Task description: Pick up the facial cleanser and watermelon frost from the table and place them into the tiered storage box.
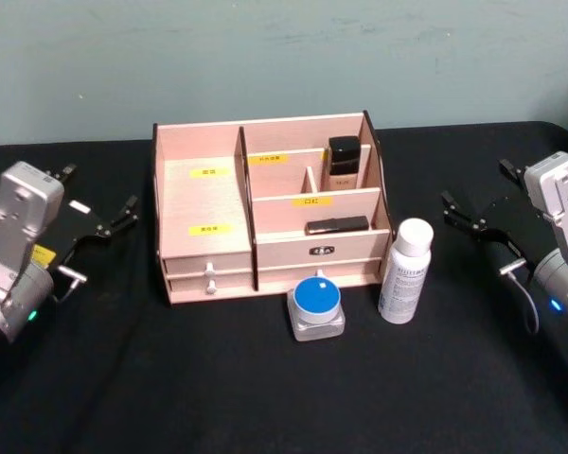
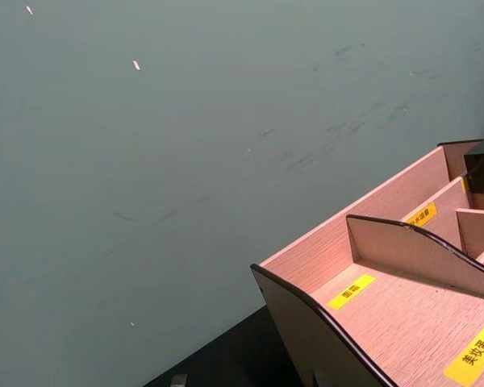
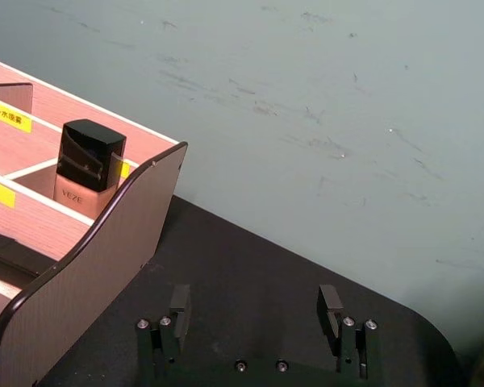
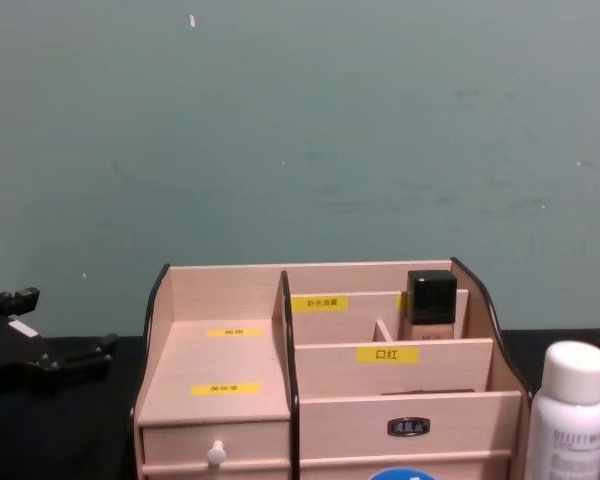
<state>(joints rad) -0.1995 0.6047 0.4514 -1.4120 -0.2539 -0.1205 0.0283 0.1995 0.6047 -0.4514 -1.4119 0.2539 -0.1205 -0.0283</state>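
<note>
Wooden tiered storage box point(image 1: 204, 203): mid-table point(image 1: 170, 378).
White bottle point(image 1: 404, 271), blue-lidded jar point(image 1: 316, 305): standing just before it.
Left gripper point(image 1: 123, 216): fingers apart, left of box.
Right gripper point(image 1: 462, 216): fingers apart, near bottle.

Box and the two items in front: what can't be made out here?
- Bottle print: too small in the head view; chest view's bottom edge cuts it off.
- Jar: no label legible; chest view's bottom edge leaves a sliver of blue lid.
- Box drawers: contents hidden by shut fronts.
- Flat black item: too small to identify.
</note>
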